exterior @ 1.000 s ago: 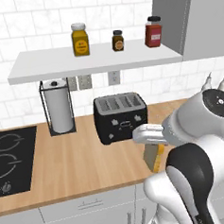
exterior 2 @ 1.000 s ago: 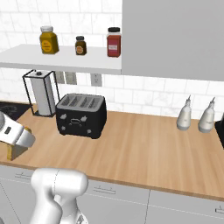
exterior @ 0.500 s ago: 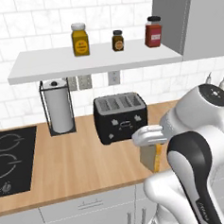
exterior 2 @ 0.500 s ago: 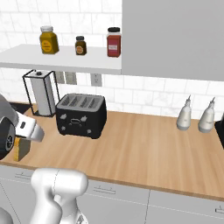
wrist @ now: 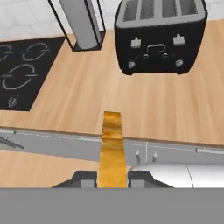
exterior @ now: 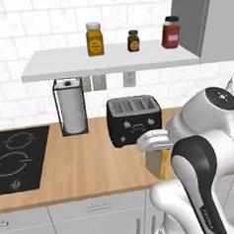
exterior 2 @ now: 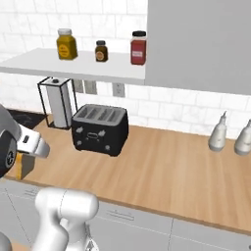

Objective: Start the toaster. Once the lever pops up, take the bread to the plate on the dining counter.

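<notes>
Claw [wrist: 112, 178] pinches the bread [wrist: 112, 148] edge-on between narrowly parted fingers.

Toaster [exterior: 134, 119] stands on the counter [exterior: 83, 166], slots empty. Bread [exterior: 158, 162] hangs edge-down beneath the gripper [exterior: 156, 153], in front of the toaster, clear of it.

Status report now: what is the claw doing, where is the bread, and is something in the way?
Claw shut on the bread, slice edge-on, out of the toaster. Claw hangs over the counter's front edge. Plate not in sight; nothing blocking.
</notes>
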